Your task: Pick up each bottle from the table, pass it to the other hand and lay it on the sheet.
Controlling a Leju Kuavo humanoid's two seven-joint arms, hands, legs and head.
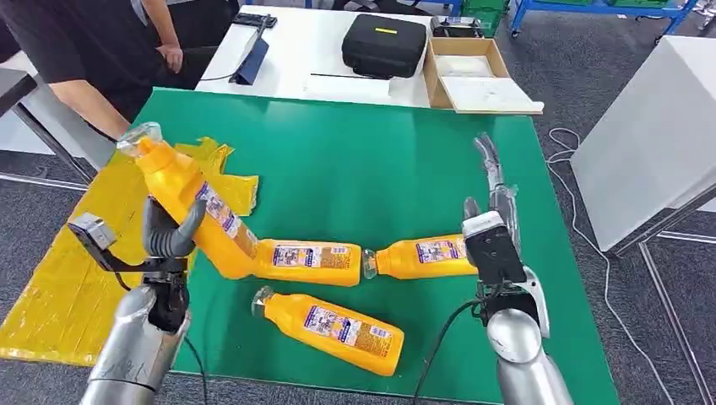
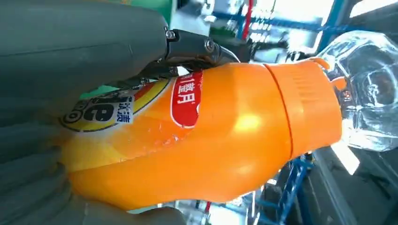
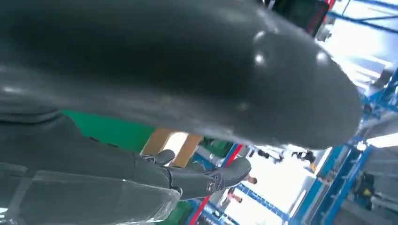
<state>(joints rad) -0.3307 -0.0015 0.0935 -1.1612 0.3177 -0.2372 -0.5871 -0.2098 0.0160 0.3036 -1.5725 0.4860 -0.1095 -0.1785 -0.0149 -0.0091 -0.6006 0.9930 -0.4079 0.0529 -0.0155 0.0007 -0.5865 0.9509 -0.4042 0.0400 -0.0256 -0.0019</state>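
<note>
Four orange bottles share my green bench, a smooth flat top. Behind it, at twelve o'clock, a white table carries a black zipped case and an open cardboard box; a person in a dark top stands at ten o'clock. Crinkled yellow sheet lies at nine o'clock, glossy and wrinkled, hanging off the bench edge. My left hand grips one glossy plastic bottle, the raised bottle, tilted above the sheet's edge with its clear faceted cap up and away from me. Its base hides part of the middle bottle, lying flat. At six o'clock lies the near bottle, apart. My right hand hovers, fingers straight and spread, holding nothing, over the body of the right bottle, lying capped end towards the middle one.
</note>
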